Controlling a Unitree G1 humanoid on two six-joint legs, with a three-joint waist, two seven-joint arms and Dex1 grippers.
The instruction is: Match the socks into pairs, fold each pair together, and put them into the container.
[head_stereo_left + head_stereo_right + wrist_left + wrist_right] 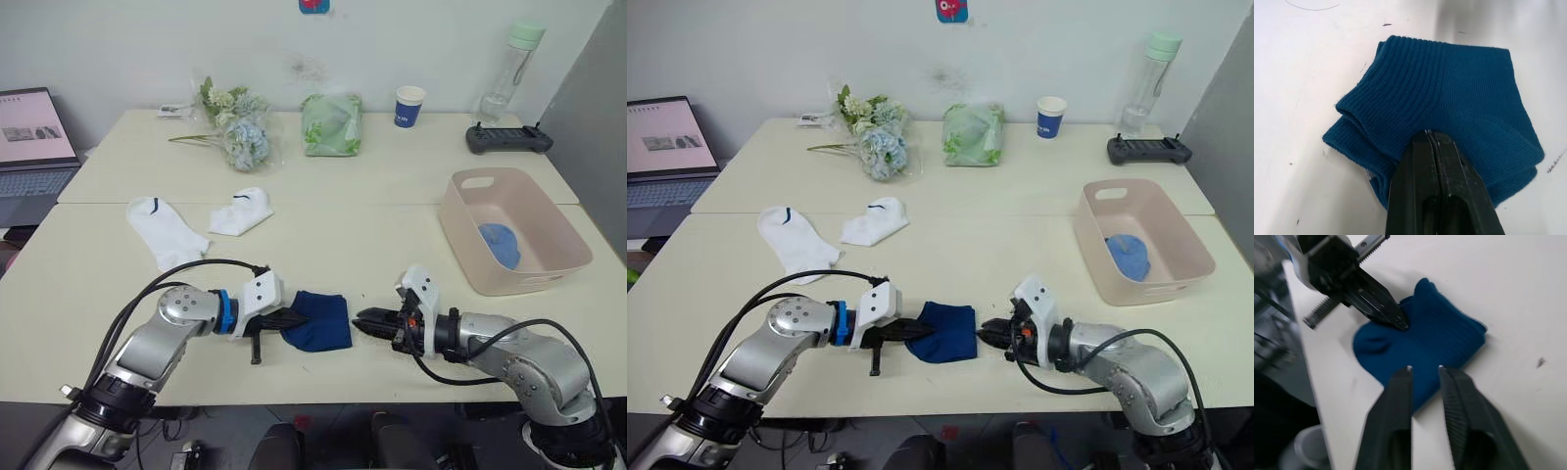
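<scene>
The desk [392, 245] was pale and smooth, two tops butted together. The pink container [549, 264] sat to my right, a light blue pair [500, 243] inside. Two white socks [167, 230] lay apart on my left. My left claw [290, 319] was clamped on the folded navy pair [321, 319]; my right claw [364, 319] waited slightly apart just beside it. Soft, light knit: I judged a deep pinch through all layers safest.

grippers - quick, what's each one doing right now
Left gripper: fingers shut, pressed on the folded navy socks.
Right gripper: fingers slightly open, holding nothing, just short of the navy socks.
</scene>
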